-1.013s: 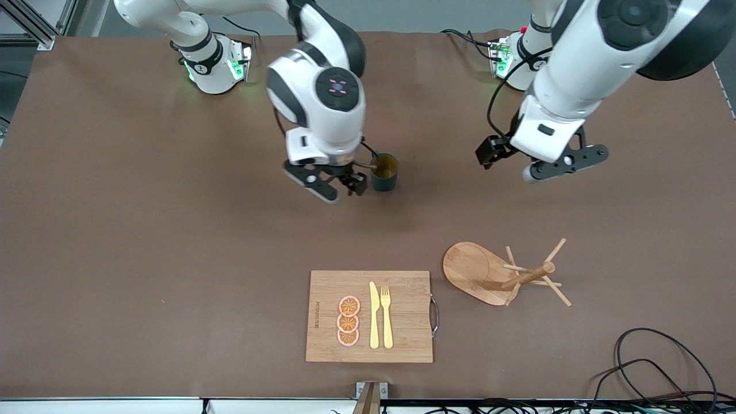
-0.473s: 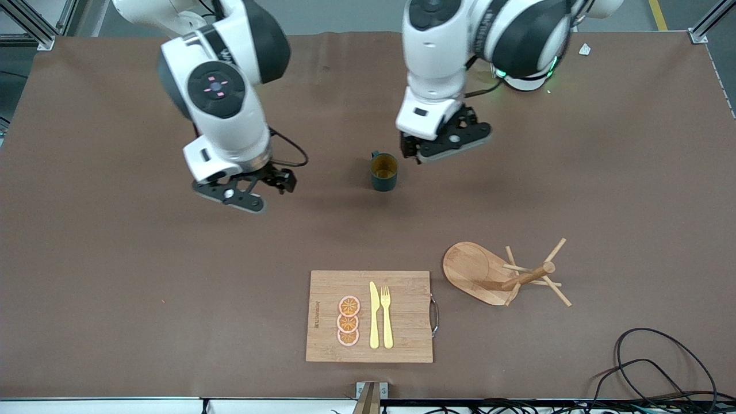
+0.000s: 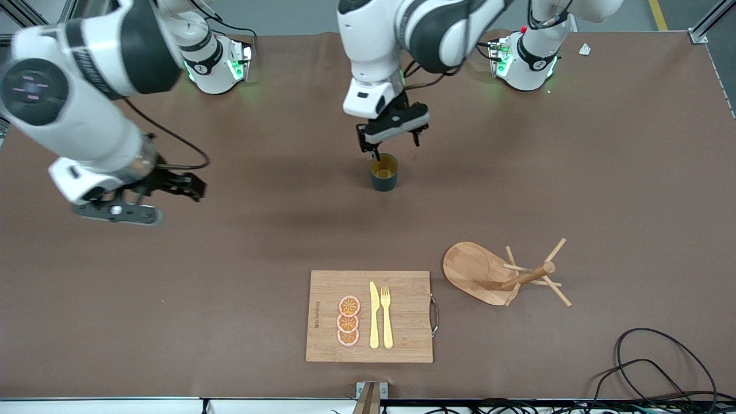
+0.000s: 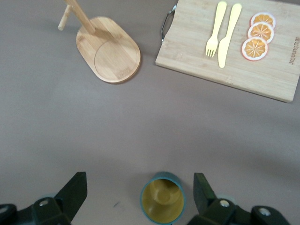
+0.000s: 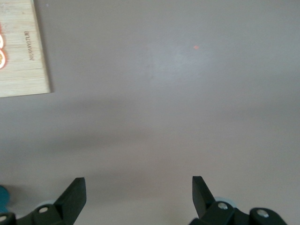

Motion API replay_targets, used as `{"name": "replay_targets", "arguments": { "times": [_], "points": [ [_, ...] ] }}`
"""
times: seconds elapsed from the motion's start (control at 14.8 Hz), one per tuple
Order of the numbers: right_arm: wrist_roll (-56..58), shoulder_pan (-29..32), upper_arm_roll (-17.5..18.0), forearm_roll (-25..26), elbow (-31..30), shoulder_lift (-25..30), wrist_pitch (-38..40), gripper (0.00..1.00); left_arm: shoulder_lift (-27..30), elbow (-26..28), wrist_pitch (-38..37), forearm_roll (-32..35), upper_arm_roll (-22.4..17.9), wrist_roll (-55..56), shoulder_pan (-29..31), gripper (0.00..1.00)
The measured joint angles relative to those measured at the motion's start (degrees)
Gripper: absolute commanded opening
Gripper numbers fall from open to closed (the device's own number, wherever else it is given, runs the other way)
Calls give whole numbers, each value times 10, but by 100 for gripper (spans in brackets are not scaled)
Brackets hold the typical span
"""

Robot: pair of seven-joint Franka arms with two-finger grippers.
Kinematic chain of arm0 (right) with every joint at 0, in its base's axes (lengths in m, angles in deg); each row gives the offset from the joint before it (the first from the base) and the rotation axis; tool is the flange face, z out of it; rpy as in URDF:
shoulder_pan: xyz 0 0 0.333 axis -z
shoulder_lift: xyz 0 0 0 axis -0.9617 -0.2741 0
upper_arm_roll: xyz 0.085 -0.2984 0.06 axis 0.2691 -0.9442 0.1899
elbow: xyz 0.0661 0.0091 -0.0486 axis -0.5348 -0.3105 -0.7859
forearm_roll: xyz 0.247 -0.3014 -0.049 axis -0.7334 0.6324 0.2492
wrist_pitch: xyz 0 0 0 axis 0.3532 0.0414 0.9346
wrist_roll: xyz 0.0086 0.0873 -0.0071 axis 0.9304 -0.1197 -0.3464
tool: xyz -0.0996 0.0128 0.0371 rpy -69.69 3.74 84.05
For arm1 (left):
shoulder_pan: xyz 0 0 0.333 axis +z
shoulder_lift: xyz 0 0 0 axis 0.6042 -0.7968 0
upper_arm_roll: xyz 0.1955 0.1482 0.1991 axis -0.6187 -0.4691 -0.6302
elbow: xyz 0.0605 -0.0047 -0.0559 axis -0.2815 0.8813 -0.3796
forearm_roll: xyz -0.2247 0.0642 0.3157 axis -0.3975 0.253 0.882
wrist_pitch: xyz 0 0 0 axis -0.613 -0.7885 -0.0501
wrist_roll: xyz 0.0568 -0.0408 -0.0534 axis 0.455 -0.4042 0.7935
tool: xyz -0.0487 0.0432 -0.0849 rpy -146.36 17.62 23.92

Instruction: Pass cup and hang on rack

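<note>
The cup (image 3: 384, 173), dark teal outside and mustard-yellow inside, stands upright in the middle of the table. My left gripper (image 3: 395, 145) hangs open high above it. In the left wrist view the cup (image 4: 163, 199) sits between the spread fingers, closer to one fingertip (image 4: 204, 188), and nothing is gripped. The wooden rack (image 3: 499, 275) stands nearer to the front camera than the cup, toward the left arm's end; its oval base (image 4: 108, 50) also shows in the left wrist view. My right gripper (image 3: 123, 210) is open over bare table toward the right arm's end, with only table between its fingers (image 5: 75, 193).
A bamboo cutting board (image 3: 402, 339) with a yellow knife, a yellow fork and orange slices lies near the front edge, beside the rack. Black cables (image 3: 661, 368) coil at the front corner on the left arm's end.
The right gripper has pulled away from the cup toward the right arm's end of the table. The left gripper has swung in and now hangs over the cup. The cup has not moved.
</note>
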Motion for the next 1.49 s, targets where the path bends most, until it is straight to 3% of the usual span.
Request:
{"name": "replay_targets", "arguments": {
  "times": [0.34,0.68,1.01,1.49],
  "points": [
    [95,96,1,-2,-6,28,3,100,-86,5,1,137,0,202,-95,99],
    [154,154,1,-4,-6,47,10,100,-159,6,4,219,0,345,-131,99],
    [190,179,1,-15,-6,69,12,100,-213,7,4,274,0,418,-145,99],
    [218,188,8,-23,-6,77,48,100,-227,30,-3,311,0,471,-160,99]
  ]
}}
